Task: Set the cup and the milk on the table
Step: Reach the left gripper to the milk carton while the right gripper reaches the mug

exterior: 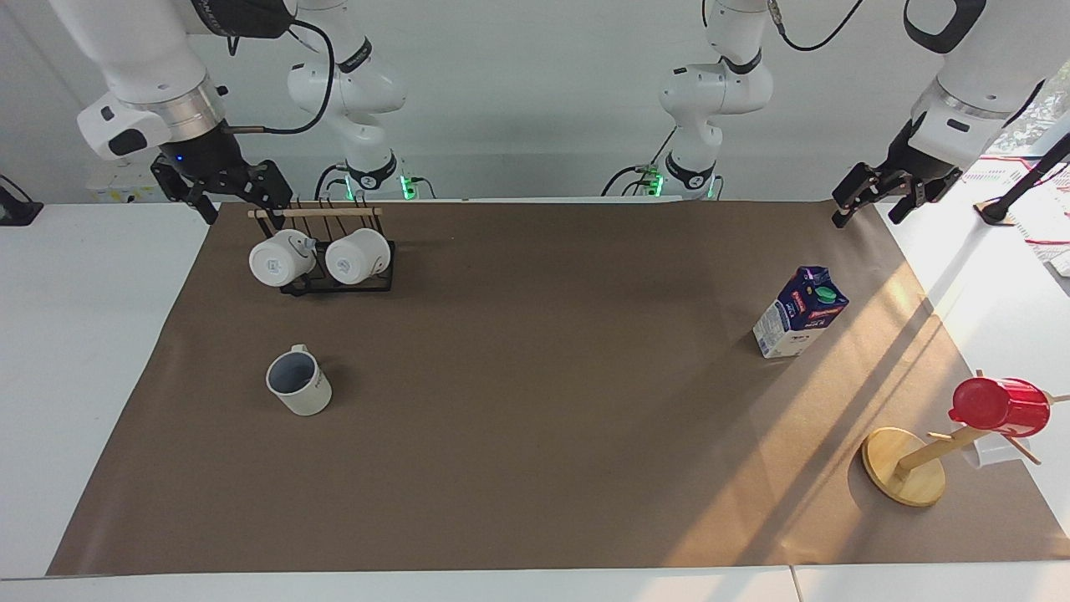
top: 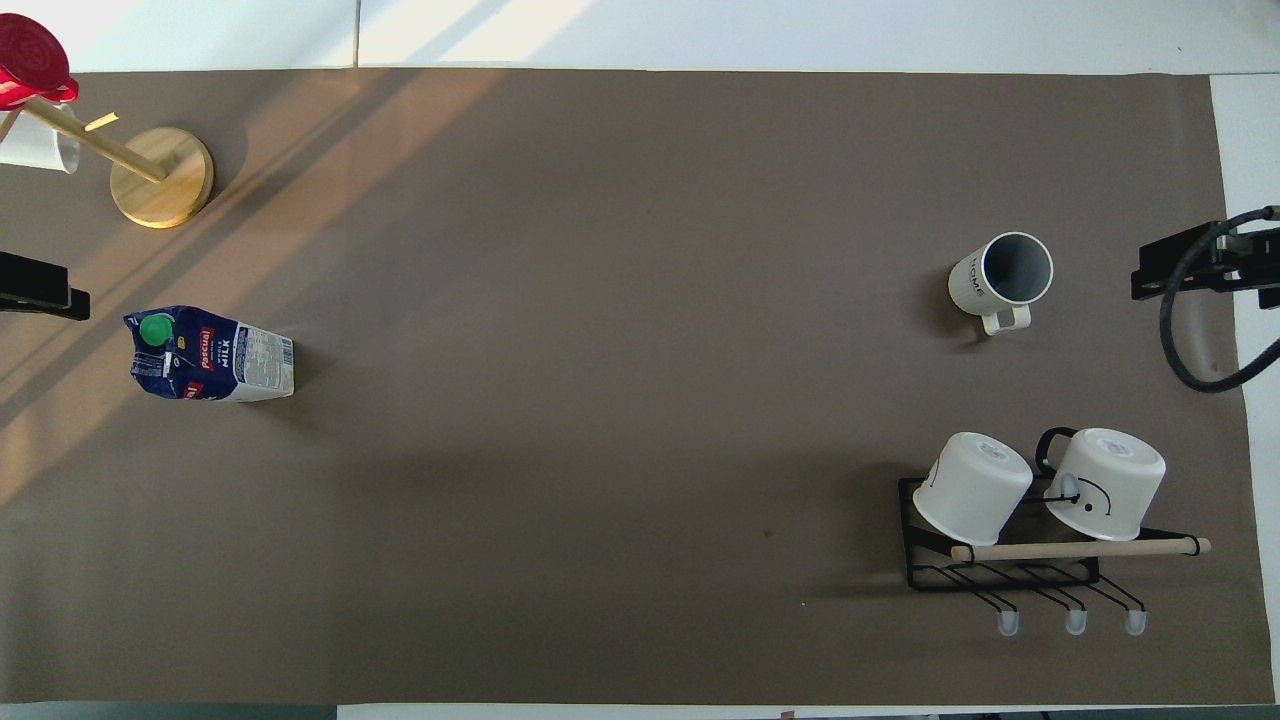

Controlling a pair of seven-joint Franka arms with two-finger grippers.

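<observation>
The cup (exterior: 298, 382) (top: 1000, 280), cream-white with a grey-blue inside, stands upright on the table's brown paper (exterior: 535, 376) toward the right arm's end. The milk (exterior: 798, 312) (top: 210, 355), a blue and white carton with a green cap, stands on the paper toward the left arm's end. My right gripper (exterior: 244, 205) (top: 1190, 270) is raised, open and empty, over the paper near the cup. My left gripper (exterior: 868, 216) (top: 40, 290) is raised, open and empty, over the paper near the milk.
A black wire rack (exterior: 334, 280) (top: 1000, 570) holding two white mugs sits nearer to the robots than the cup. A wooden mug tree (exterior: 907, 464) (top: 160, 178) with a red mug (exterior: 999, 405) stands farther from the robots than the milk.
</observation>
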